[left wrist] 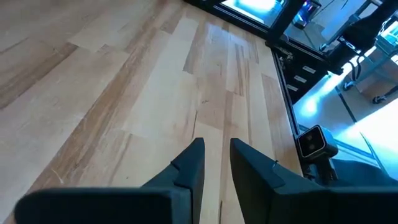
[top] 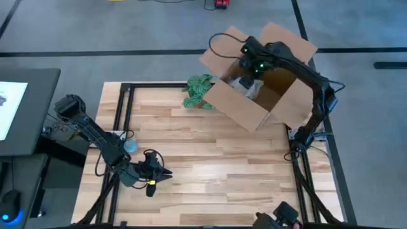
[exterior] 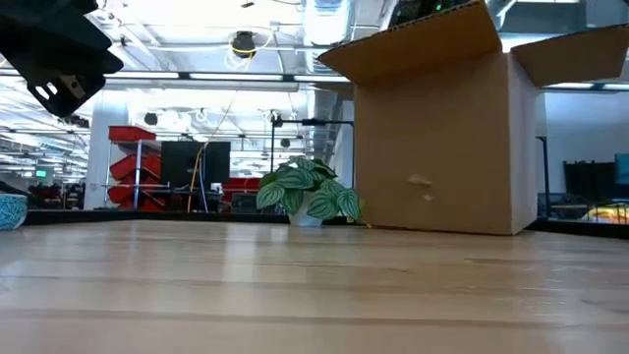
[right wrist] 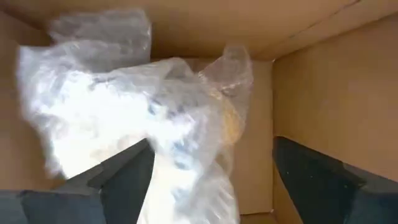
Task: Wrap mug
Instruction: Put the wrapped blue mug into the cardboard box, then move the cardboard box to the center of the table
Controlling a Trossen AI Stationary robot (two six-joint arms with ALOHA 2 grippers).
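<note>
Down at the near edge of the surface [top: 210,159] our left claw [top: 160,173] waits low over bare wood, its fingers drawn almost together with only a thin slit between them and nothing caught there, as the left wrist view makes plain. Just behind that arm, near the left side, a small blue bowl [top: 130,145] sits on its own, well apart from the action. Moving back across open planks, we come to a little leafy plant [top: 200,89] standing just beside the big cardboard box [top: 238,105] at the far right corner, flaps thrown up. And here is where it all happens: our right claw [top: 249,67] is reaching down into the mouth of that box, fingers spread wide and gripping nothing. From the right wrist view we see a crumpled bundle of bubble wrap [right wrist: 143,118] lying on the box floor, straight ahead of the claw, with one finger at each side of its near end. We take it the mug is inside that bundle, though we cannot actually make it out through the plastic. The bundle runs lengthwise away from the claw toward the back wall. The right arm is clearly the nearer one; the left is far across the surface.
</note>
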